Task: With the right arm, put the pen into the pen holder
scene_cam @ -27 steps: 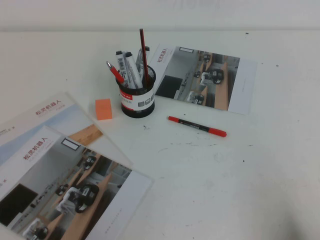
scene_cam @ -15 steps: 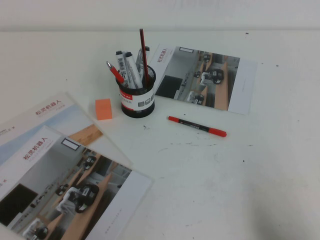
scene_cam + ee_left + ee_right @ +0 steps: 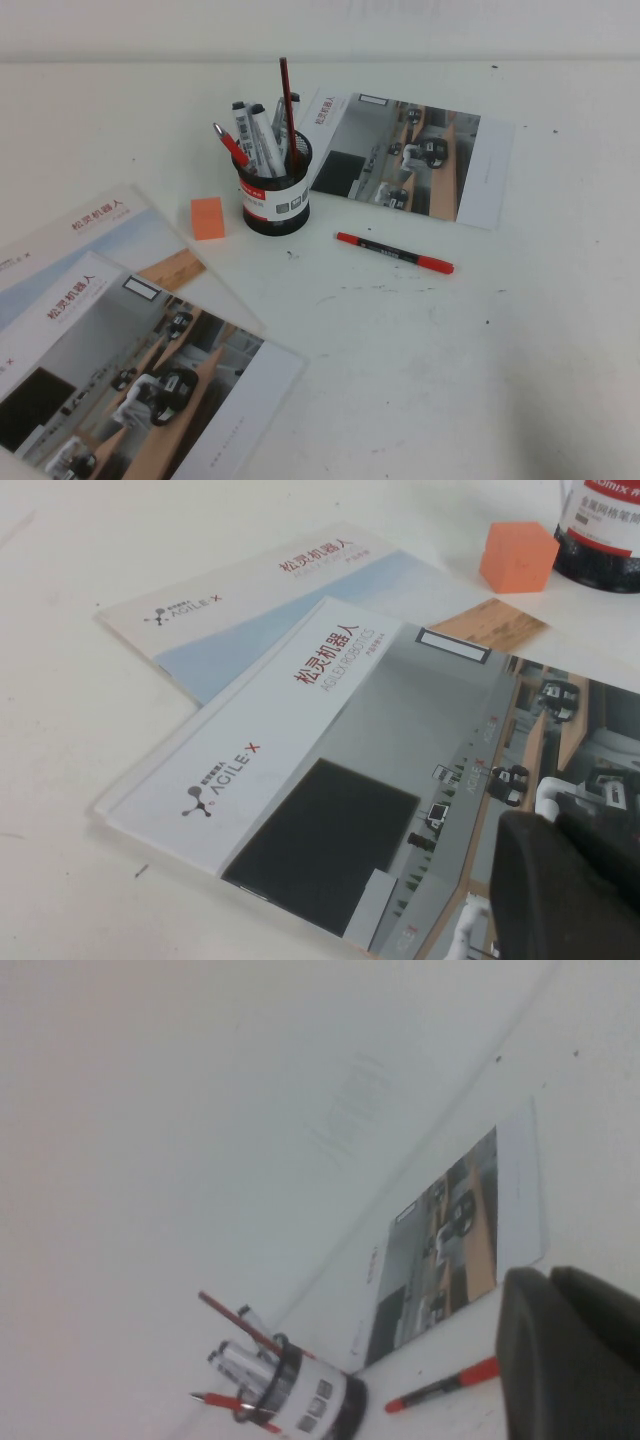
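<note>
The pen [image 3: 394, 252], red-capped at both ends with a dark middle, lies flat on the white table to the right of the pen holder [image 3: 277, 200]. The holder is a black mesh cup with a white and red label, holding white markers, a red pen and a dark-red pencil. Neither arm shows in the high view. In the right wrist view my right gripper [image 3: 548, 1274] is shut and empty, apart from the pen [image 3: 440, 1386] and the holder [image 3: 318, 1400]. In the left wrist view my left gripper [image 3: 552, 818] is shut and empty over a brochure; the holder's base [image 3: 602, 542] shows far off.
An orange block [image 3: 207, 217] sits left of the holder and also shows in the left wrist view [image 3: 517, 556]. One brochure [image 3: 410, 155] lies behind the pen. Two overlapping brochures [image 3: 120, 340] cover the near left of the table.
</note>
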